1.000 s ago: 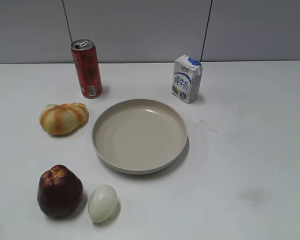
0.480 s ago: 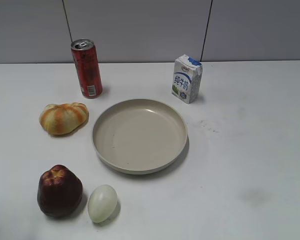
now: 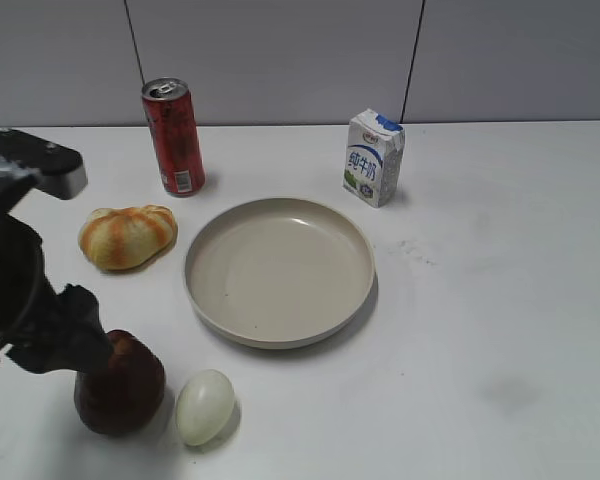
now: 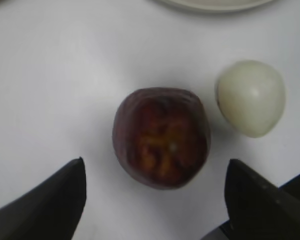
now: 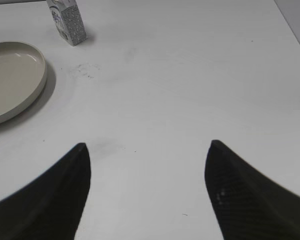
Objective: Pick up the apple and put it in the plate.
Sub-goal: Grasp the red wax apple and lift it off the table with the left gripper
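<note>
Apple (image 4: pixel 161 136): dark maroon, glossy, lobed orange-yellow top, upright on table (image 3: pixel 500 300), front-left of plate (image 3: pixel 279 271), apart from it. Egg (image 4: pixel 250 97) just beside apple on its right, small gap. Left gripper (image 4: pixel 155 192) above apple, jaws spread wide, no contact. Right gripper (image 5: pixel 147 190) right of plate, jaws spread, over bare table. Bread roll (image 3: pixel 127 236) left of plate.

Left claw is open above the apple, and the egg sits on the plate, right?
Not quite. The left claw is open above the apple, but the egg lies on the table beside the apple, apart from the plate. The exterior view shows it.
</note>
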